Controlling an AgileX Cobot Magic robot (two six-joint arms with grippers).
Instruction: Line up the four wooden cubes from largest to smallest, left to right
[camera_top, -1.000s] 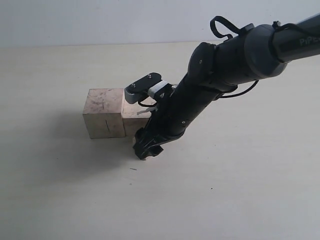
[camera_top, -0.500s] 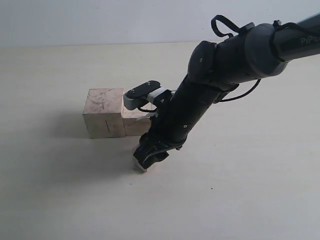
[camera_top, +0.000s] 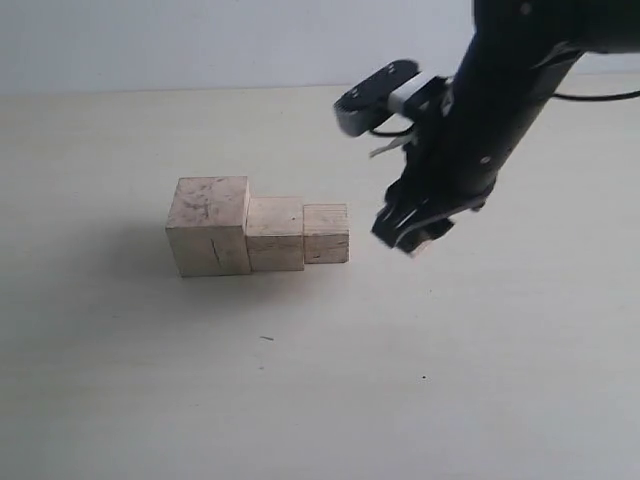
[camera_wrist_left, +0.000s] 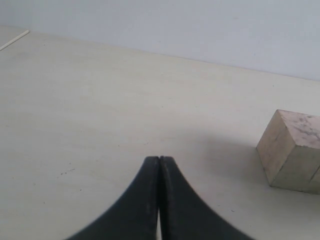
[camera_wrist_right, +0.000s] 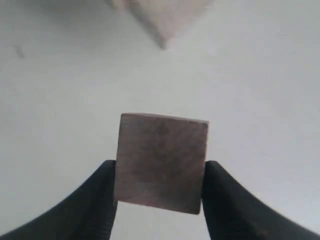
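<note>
To the right of the row on the table, the right gripper pinches the smallest cube, apparently clear of the surface. The largest cube, second cube and third cube sit touching, in order. The likely trouble is that a finger coming down tight beside the third cube nudges it and breaks the line, or that the small block lands skewed or apart. The left gripper is closed and empty.

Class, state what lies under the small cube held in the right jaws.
Only bare table shows beneath the small cube. The spot directly under it is hidden by the cube itself.
</note>
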